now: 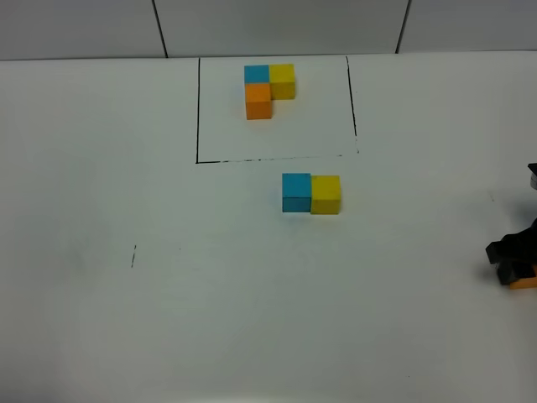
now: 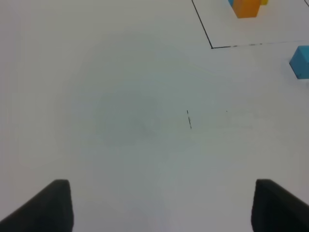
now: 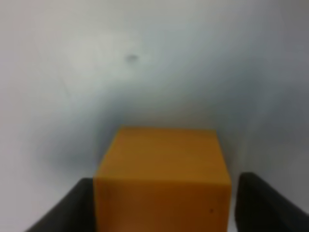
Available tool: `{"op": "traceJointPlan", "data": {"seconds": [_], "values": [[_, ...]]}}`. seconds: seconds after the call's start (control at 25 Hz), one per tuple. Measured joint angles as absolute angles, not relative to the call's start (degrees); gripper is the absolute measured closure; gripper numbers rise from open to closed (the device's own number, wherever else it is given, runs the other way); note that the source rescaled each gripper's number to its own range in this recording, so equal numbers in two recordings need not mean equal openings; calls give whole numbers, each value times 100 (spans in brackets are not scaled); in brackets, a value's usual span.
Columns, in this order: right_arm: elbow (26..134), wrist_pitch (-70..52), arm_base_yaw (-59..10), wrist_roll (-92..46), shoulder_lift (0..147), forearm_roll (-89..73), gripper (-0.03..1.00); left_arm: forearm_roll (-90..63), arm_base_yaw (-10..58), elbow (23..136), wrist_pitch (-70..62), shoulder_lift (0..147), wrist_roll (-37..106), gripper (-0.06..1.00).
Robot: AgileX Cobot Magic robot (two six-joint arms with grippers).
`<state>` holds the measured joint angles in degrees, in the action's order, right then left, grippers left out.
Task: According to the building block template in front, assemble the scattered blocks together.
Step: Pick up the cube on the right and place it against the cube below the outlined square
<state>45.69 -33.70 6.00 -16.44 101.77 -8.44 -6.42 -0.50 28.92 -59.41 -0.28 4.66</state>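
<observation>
We saw a plain white table (image 1: 101,336) filling nearly the whole view, matte and evenly lit, with only soft shadows. A short dark tick mark (image 1: 132,257) sat on its left part. Behind the far edge stood a pale grey panelled wall (image 1: 84,25), divided by dark slanting seams (image 1: 159,29).

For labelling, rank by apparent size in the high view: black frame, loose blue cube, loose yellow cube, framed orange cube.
black frame
loose blue cube and loose yellow cube: alike, unranked
framed orange cube: slightly smaller, but farther from camera
</observation>
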Motion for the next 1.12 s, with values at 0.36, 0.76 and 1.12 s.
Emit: {"op": "traceJointPlan", "data": {"seconds": [0.36,0.76,1.12], "values": [[4569,-3723,-521,-604,9622,-768,94,-642,-50,2892,-5941,-28,466,25],[5656,-4266,-3408,3267,9907,589,94,-642,-50,2892,-5941,-28,466,26],[7477,-4638,-4084,3449,11317,619,94,-642,-50,2892,-5941,-28,466,26]]}}
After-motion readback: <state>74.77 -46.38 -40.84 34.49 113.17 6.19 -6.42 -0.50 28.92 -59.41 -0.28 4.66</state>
